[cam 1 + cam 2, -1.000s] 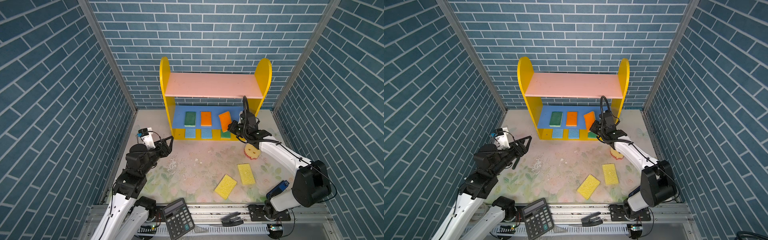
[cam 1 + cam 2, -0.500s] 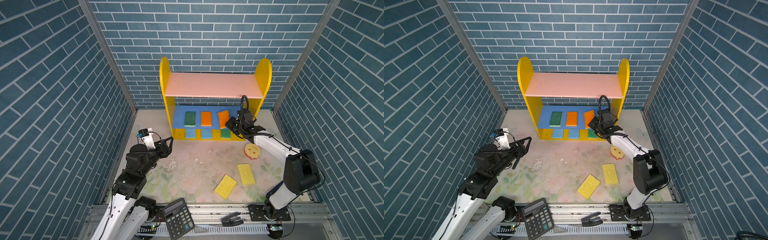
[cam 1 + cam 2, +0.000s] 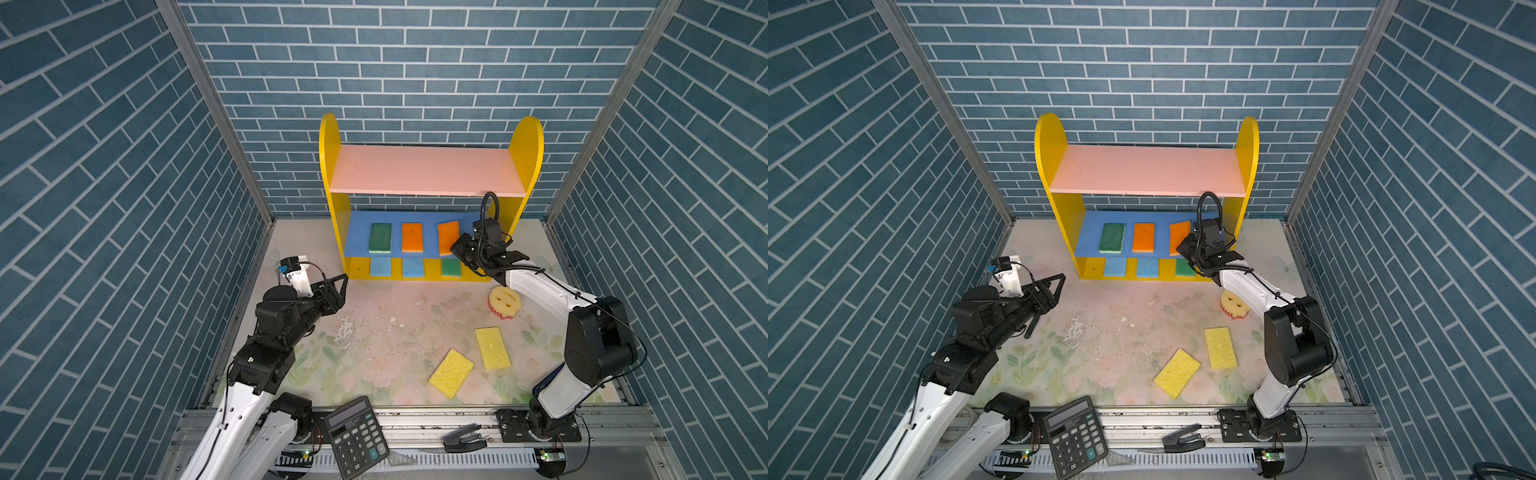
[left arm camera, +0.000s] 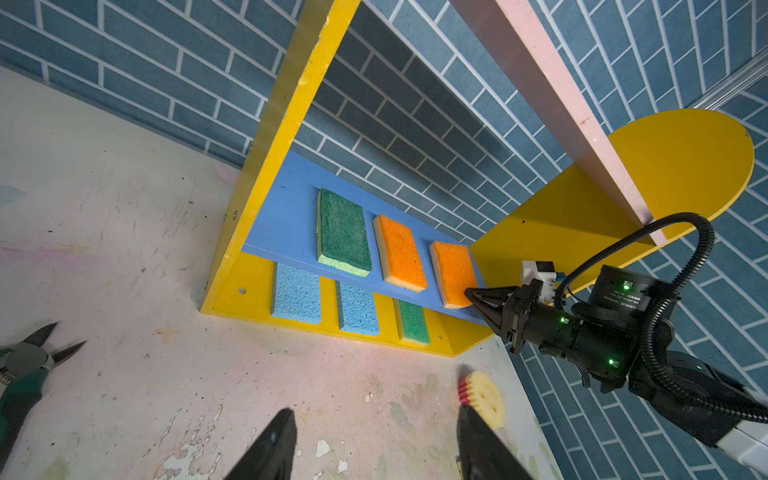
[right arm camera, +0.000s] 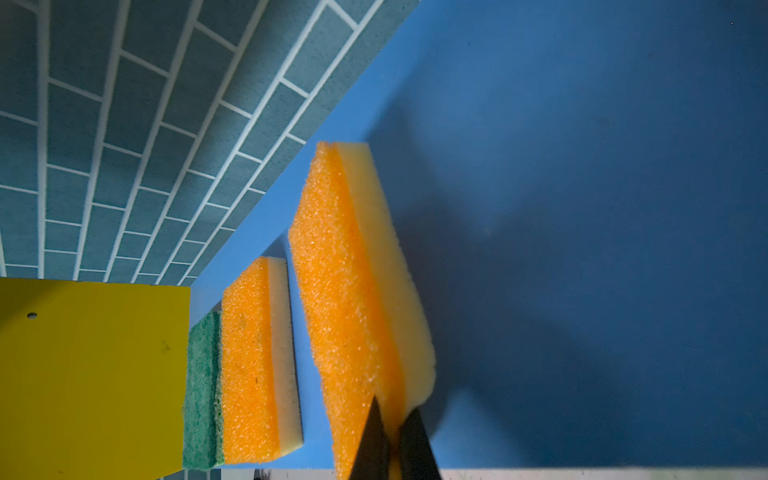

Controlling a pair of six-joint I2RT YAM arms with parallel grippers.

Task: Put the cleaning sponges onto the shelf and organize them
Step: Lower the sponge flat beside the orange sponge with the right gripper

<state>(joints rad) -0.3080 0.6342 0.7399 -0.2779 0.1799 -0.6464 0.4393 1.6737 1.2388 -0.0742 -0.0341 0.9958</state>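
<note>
Here, the right gripper [image 5: 392,409] pinches an orange sponge [image 5: 345,270] at the front edge of the shelf's [image 3: 525,166] blue board [image 3: 357,232].

Only the right wrist view shows the black tips pressed together with a sliver of foam between them, and the sponge's coarse orange face over a smooth pale-yellow layer. The left wrist view shows the left gripper [image 4: 374,419] spread with nothing between its fingers, and green-handled pliers [image 4: 20,374] on the tabletop. In both top views the sponge sits skewed at the board's right end, beside a second orange sponge [image 3: 412,243] and a green sponge [image 3: 380,237]. Two blue sponges [image 3: 380,266] and a lower green sponge [image 3: 451,267] lie on the yellow base. A round, toothed smiley sponge [image 3: 504,302] and two porous yellow sponges [image 3: 492,348] lie on the tabletop's right half.
</note>
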